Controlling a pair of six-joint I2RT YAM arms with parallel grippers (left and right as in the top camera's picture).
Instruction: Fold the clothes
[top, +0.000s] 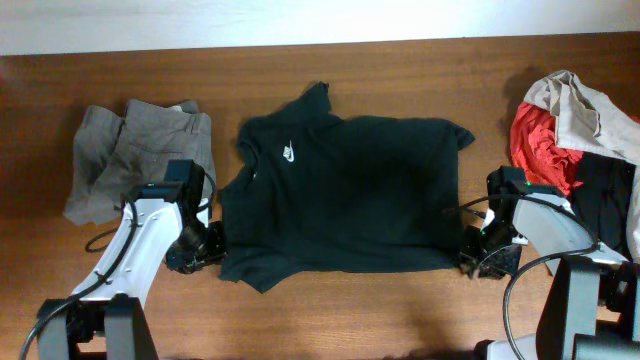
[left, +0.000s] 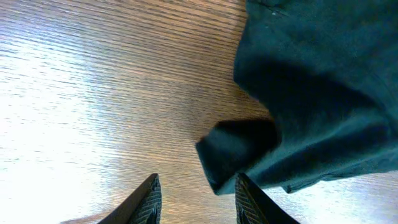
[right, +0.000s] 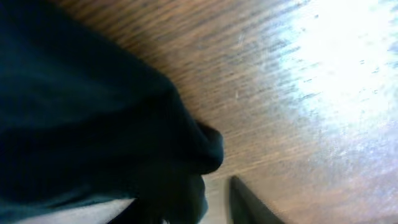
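So the black short-sleeved cotton T-shirt (top: 345, 190) is lying spread out in the middle of the brown wood-grain table (top: 400, 70), small white chest logo (top: 288, 153) facing up near the top left of it. Its collar end is lying toward the left side, and the bottom left corner is flopping out a bit.

The left gripper (left: 196, 200) is sitting low at that bottom left corner. In the wrist view its two dark fingers (left: 149, 198) are standing apart with a corner of the shirt reaching in between them, and a folded bit of shirt hem is lying just past the inner finger, not pinched.

The right gripper (top: 472, 262) is parking at the shirt's bottom right corner. In its wrist view only one dark finger (right: 249, 205) is showing. The dark fabric is draping over where the other one would be, so I honestly can't tell if it's pinching the hem or not.

The crumpled grey trousers (top: 130, 155) are sitting on the left of the table, just beside the shirt. Over on the far right a heap is piling up: a red fabric piece (top: 535, 145), a beige fabric piece (top: 585, 105) on top and a black fabric piece (top: 605, 195) below.
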